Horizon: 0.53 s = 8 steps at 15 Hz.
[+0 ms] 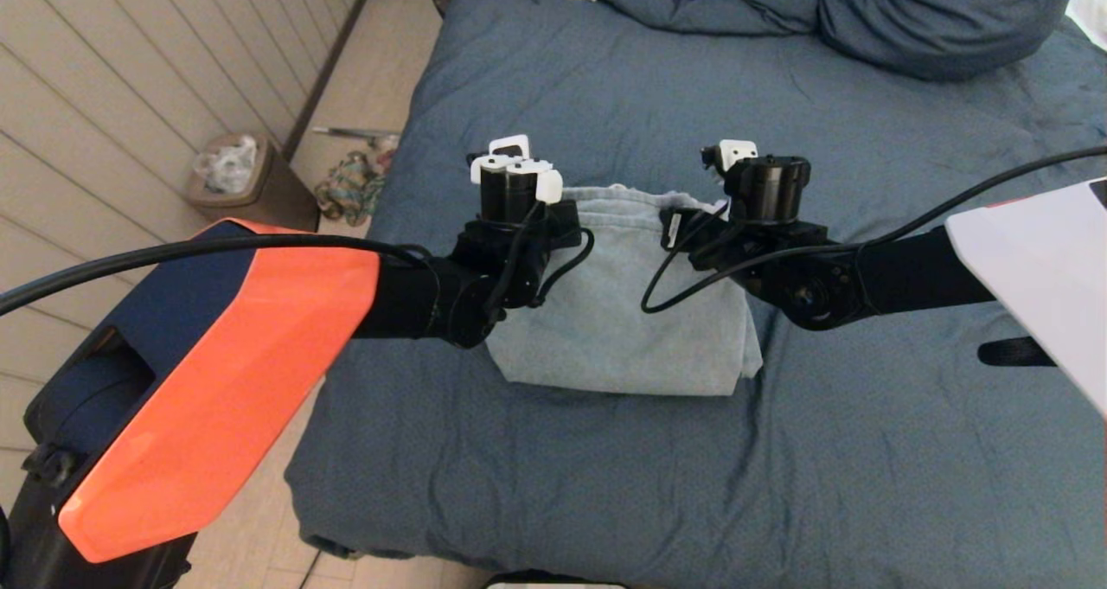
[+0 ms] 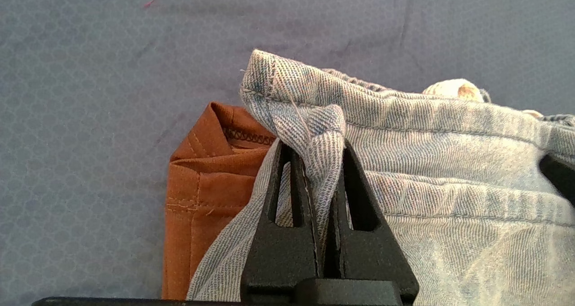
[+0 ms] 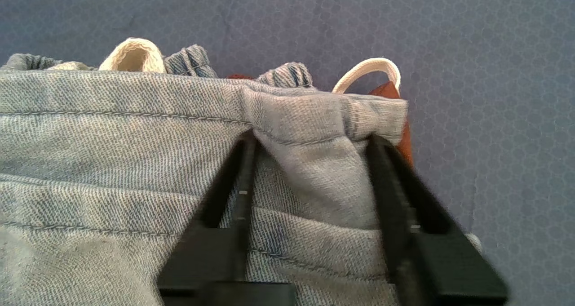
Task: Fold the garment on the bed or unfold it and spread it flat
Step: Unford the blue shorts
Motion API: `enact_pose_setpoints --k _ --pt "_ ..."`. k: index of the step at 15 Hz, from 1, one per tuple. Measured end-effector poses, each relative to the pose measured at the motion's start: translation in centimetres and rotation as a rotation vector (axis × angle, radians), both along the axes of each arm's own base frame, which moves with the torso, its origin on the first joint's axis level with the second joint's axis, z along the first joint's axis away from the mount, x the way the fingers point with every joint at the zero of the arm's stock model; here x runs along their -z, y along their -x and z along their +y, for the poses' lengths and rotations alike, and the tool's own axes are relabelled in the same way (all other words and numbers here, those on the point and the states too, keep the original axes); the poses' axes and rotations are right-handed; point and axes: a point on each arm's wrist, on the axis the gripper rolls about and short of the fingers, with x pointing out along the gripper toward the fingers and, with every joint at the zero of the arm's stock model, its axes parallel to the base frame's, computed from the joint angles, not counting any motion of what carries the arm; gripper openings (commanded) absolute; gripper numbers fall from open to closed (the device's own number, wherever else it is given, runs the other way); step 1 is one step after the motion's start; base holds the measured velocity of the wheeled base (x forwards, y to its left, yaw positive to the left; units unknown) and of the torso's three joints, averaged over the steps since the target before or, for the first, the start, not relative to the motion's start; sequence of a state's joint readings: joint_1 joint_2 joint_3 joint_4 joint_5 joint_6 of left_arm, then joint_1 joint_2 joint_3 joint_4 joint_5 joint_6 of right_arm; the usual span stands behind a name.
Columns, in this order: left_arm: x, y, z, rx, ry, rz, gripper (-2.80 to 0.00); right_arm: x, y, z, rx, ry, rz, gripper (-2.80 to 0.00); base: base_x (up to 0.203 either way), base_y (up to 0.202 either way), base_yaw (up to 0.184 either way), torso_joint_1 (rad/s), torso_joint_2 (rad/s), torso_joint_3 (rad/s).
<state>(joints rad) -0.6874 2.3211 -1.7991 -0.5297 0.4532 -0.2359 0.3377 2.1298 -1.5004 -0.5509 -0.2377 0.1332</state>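
Pinched shut, the left gripper [image 2: 324,162] holds the denim garment's [image 1: 623,312] far left corner; the right gripper [image 3: 310,153], half open, straddles the far right corner, so both can lift that edge off the bed [image 1: 865,451].

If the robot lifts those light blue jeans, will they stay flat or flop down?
Probably flop: the light blue denim garment bunches softly where the left gripper pinches it. It likely hangs between both grips, since the right gripper straddles its far corner. The woven cloth looks unlikely to slip.
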Motion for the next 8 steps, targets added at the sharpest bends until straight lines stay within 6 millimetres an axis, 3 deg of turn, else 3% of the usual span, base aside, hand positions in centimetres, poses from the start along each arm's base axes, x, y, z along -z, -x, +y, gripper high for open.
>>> enact_pose_setpoints --k 5,8 --pt "0.1 0.0 0.0 -0.002 0.001 0.001 -2.8 -0.6 0.5 -0.2 0.006 -0.006 -0.008 -2.8 0.0 0.0 0.0 0.0 0.0 0.0" --pt "-0.4 0.5 0.2 -0.006 0.007 -0.002 -2.8 -2.1 2.3 -0.5 0.002 -0.014 -0.025 -2.8 0.0 0.0 0.0 0.0 0.0 0.0"
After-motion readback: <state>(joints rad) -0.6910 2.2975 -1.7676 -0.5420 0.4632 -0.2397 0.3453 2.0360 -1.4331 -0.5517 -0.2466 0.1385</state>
